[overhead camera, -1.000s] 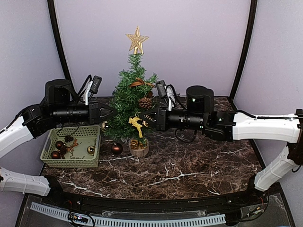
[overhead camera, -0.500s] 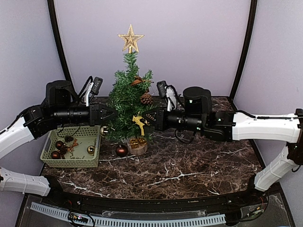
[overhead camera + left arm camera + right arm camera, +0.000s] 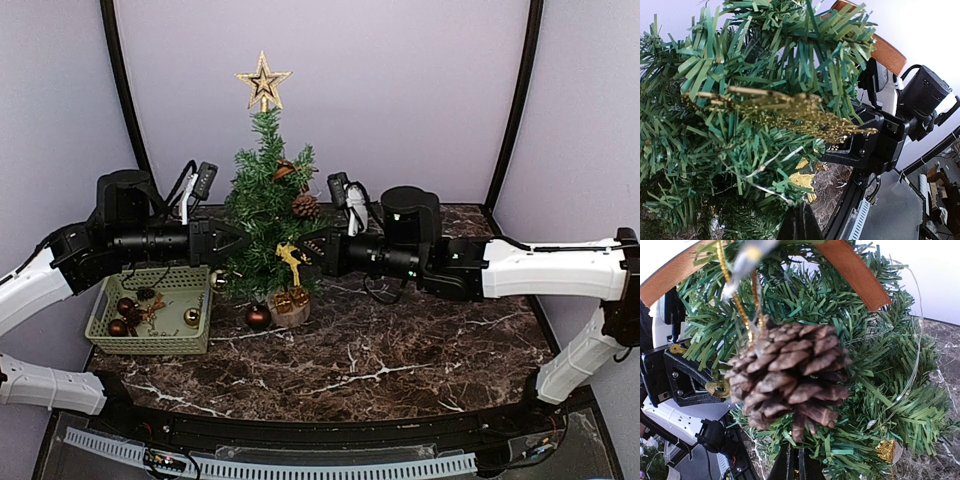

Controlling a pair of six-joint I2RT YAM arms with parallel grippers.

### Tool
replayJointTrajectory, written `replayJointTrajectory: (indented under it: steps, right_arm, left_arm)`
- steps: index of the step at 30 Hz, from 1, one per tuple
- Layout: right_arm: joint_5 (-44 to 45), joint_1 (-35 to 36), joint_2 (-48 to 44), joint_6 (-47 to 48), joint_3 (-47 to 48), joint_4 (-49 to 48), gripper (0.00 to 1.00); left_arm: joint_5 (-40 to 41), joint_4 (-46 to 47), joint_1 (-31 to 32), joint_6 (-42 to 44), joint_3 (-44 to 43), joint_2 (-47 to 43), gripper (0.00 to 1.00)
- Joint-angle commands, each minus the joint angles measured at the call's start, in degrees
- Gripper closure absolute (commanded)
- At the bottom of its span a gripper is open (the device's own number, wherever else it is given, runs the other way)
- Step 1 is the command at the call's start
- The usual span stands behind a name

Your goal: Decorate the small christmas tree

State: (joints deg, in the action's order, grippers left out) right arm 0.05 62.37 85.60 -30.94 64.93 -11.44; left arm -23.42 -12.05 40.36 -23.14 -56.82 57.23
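The small christmas tree (image 3: 262,225) stands on its wooden stump (image 3: 292,310) at mid-table and leans slightly left. It carries a gold star (image 3: 263,80), a pine cone (image 3: 305,206), a brown ribbon (image 3: 285,170) and a gold glitter ornament (image 3: 291,262). My left gripper (image 3: 240,241) is shut, its tip among the left branches (image 3: 740,150). My right gripper (image 3: 304,250) is shut too, pushed into the right branches just under the pine cone (image 3: 787,375). Needles hide both fingertips, so I cannot see anything pinched.
A green basket (image 3: 110,335) with brown and gold baubles sits at the left, under my left arm. A brown ball (image 3: 258,317) lies on the marble table (image 3: 400,350) beside the stump. A gold ball (image 3: 218,278) hangs low on the tree.
The tree top and star have swung left, from almost upright to leaning slightly left. My right arm has shifted left with it. The left arm has stayed put.
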Motion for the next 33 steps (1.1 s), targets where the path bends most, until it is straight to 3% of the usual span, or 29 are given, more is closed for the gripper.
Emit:
replayJointTrajectory:
  steps: [1, 5, 21, 33]
  right_arm:
    - [0.15, 0.44, 0.79, -0.34, 1.24, -3.85, 1.0]
    - [0.13, 0.47, -0.45, -0.2, 0.27, -4.21, 1.0]
    - [0.13, 0.47, -6.78, 0.06, -5.82, -5.02, 0.67]
    - [-0.86, 0.45, -9.77, 0.9, -8.37, -5.85, 0.54]
  left_arm:
    - [-1.11, 1.36, -0.19, 0.38, 0.73, -0.79, 1.0]
    - [0.43, 1.34, -0.19, 0.05, 0.9, -1.62, 1.0]
    - [2.97, -0.01, -0.19, -0.51, 1.1, -3.22, 1.0]
    - [4.2, -0.59, -0.19, -0.85, 0.99, -3.58, 1.0]
